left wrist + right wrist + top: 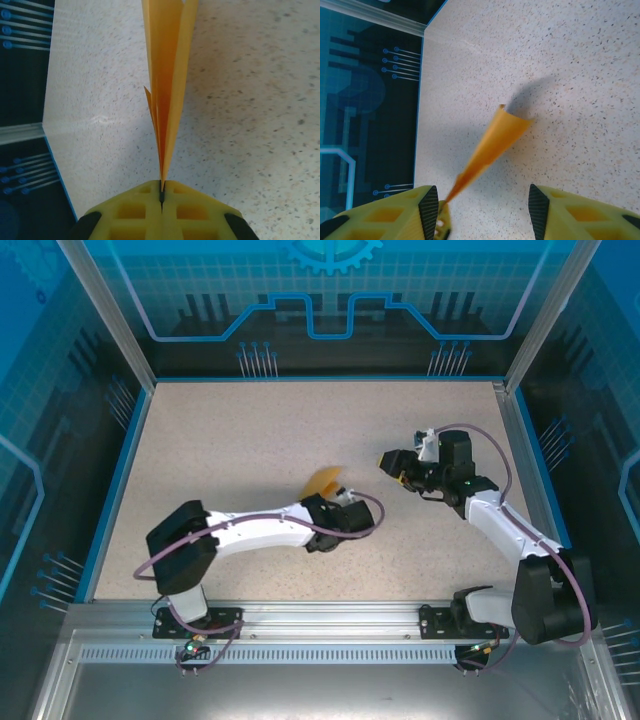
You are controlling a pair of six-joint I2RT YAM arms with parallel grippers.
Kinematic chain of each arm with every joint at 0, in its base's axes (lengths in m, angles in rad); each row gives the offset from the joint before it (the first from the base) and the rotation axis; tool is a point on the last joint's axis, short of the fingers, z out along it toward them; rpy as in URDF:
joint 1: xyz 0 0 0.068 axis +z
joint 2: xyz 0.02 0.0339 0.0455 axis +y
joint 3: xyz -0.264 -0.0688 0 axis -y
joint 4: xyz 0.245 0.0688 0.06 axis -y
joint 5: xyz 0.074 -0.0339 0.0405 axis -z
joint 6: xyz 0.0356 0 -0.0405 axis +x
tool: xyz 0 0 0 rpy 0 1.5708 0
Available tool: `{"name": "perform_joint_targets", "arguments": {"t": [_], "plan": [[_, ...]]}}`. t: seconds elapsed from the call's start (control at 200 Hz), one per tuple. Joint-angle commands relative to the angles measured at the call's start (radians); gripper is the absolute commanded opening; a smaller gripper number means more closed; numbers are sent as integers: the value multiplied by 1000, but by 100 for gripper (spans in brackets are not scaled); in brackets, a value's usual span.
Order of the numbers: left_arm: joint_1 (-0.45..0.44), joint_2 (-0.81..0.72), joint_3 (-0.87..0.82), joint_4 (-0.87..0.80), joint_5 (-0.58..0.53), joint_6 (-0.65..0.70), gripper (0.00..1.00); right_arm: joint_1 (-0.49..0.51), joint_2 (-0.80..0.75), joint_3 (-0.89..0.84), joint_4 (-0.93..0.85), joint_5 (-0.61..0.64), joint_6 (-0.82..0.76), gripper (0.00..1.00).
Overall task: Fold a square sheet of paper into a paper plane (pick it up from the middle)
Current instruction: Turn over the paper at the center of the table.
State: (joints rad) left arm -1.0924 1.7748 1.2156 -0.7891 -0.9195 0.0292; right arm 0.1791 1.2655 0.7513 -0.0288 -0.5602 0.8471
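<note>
The orange-yellow paper plane (322, 483) is a narrow folded dart held up off the table. My left gripper (162, 192) is shut on its pointed end, and the layered folds (167, 75) fan away from the yellow fingers. From above, the left gripper (338, 502) sits near the table's middle. My right gripper (388, 462) hovers just to its right, open with nothing between its fingers. In the right wrist view the plane (495, 137) rises from beside the left fingertip (428, 210) of the right gripper (482, 210), apart from the other finger.
The speckled beige tabletop (250, 440) is bordered by a blue rim and metal posts, with blue-patterned enclosure walls (330, 300) behind and to the sides. The table's left edge (420, 100) is close in the right wrist view.
</note>
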Motion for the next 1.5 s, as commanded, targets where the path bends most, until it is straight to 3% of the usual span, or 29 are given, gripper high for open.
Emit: {"name": "perform_joint_targets", "arguments": {"t": [0.0,0.135,0.265,0.5,0.675,0.805,0.935,1.115,1.261,1.496], "plan": [[-53,81,-21,80,-87,70,4,-30,-1,-17,-17,-57,-30,53],[-96,172,-20,96,-61,52,7,-42,10,-23,-4,-85,-27,54],[-109,149,-40,119,54,42,13,-42,24,-26,-4,-99,-26,52],[-106,84,-68,176,273,45,37,-11,46,-56,20,-95,-5,51],[-84,-66,-55,134,503,-9,57,21,41,-67,-22,-63,-24,49],[8,-220,-50,56,698,-95,63,92,35,-72,-42,-14,-20,47],[162,-346,-92,13,882,-207,63,199,37,-72,-54,75,-4,43],[400,-473,-197,16,982,-352,64,372,66,-52,-6,215,46,35],[588,-505,-309,119,1103,-436,65,496,159,11,17,282,61,27],[655,-461,-359,198,1172,-457,65,596,354,112,10,315,41,23]]}}
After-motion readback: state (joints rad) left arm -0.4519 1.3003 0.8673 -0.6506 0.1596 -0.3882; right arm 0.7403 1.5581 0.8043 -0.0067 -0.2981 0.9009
